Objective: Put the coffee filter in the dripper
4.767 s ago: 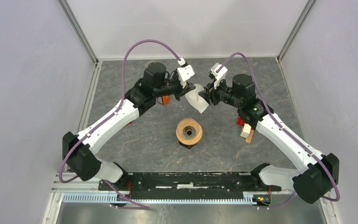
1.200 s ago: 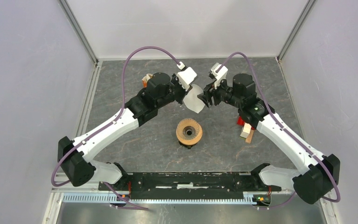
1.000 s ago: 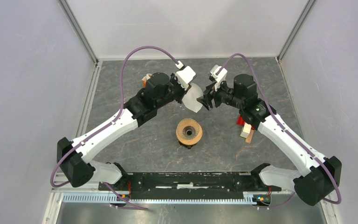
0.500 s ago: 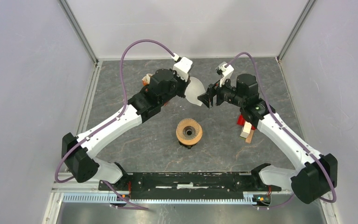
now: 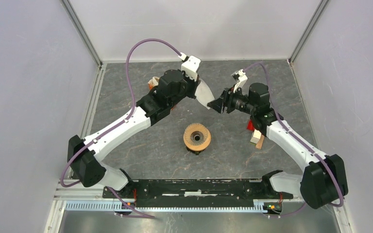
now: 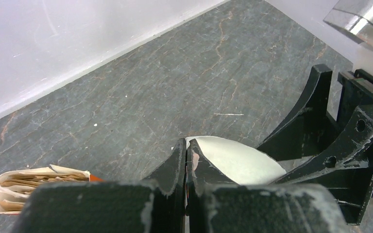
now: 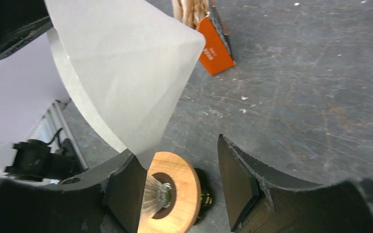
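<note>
My left gripper [image 6: 185, 146] clenched the coffee filter [image 7: 126, 73] in midair, apart from the dripper [image 5: 197, 137]; my right gripper [image 7: 177, 151] gaped beside it.

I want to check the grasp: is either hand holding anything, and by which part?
The left hand pinches the white paper coffee filter by one edge. The right hand is open and holds nothing.

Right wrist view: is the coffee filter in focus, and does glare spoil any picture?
Right wrist view: the coffee filter is sharp, evenly lit and slightly translucent; the dripper below it looks softer. Left wrist view: the near jaws are dark and blurred, and the filter is bright white. Top external view: even light, faint shadows, no glare.
</note>
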Controlling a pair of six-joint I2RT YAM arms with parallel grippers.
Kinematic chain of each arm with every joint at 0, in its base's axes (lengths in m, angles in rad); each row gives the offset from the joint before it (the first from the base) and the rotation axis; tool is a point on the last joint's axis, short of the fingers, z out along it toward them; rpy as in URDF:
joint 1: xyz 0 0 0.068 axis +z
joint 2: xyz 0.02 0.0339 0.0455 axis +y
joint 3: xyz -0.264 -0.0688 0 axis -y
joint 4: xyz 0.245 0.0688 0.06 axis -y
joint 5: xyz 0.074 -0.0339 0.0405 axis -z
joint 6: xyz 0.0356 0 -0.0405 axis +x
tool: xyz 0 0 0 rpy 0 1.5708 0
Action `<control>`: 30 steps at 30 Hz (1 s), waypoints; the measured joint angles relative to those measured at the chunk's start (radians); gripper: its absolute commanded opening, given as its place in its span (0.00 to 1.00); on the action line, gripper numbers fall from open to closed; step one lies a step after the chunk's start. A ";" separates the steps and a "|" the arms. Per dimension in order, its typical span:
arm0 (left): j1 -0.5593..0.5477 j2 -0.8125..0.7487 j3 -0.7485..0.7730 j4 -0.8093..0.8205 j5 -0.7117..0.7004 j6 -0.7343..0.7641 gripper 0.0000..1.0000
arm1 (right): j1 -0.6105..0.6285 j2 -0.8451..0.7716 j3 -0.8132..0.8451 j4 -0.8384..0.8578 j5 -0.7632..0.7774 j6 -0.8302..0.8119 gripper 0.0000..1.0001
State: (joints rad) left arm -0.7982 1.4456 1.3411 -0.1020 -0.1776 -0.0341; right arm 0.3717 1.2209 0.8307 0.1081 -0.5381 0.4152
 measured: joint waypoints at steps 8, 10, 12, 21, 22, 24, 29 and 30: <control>-0.005 0.001 -0.039 0.054 0.000 0.001 0.02 | -0.013 0.020 -0.045 0.124 -0.084 0.121 0.46; -0.007 0.001 -0.044 0.056 0.000 0.001 0.02 | -0.014 0.022 -0.048 0.154 -0.099 0.146 0.41; -0.011 0.001 -0.045 0.061 0.000 0.002 0.02 | -0.014 0.023 -0.053 0.184 -0.115 0.169 0.38; -0.021 0.001 -0.045 0.076 0.000 0.005 0.02 | -0.014 0.031 -0.057 0.235 -0.140 0.214 0.15; -0.022 0.001 -0.045 0.076 0.000 0.005 0.02 | -0.014 0.034 -0.057 0.237 -0.140 0.217 0.11; -0.023 0.001 -0.045 0.076 0.000 0.005 0.02 | -0.014 0.039 -0.057 0.236 -0.140 0.220 0.07; -0.024 0.001 -0.045 0.076 0.000 0.005 0.02 | -0.017 0.049 -0.057 0.235 -0.139 0.225 0.01; -0.024 0.001 -0.045 0.076 0.000 0.005 0.02 | -0.019 0.050 -0.057 0.235 -0.139 0.225 0.03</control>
State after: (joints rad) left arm -0.8223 1.4467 1.2961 -0.0257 -0.1772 -0.0288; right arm 0.3531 1.2713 0.7734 0.3428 -0.6773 0.6399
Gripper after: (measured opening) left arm 0.035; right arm 0.018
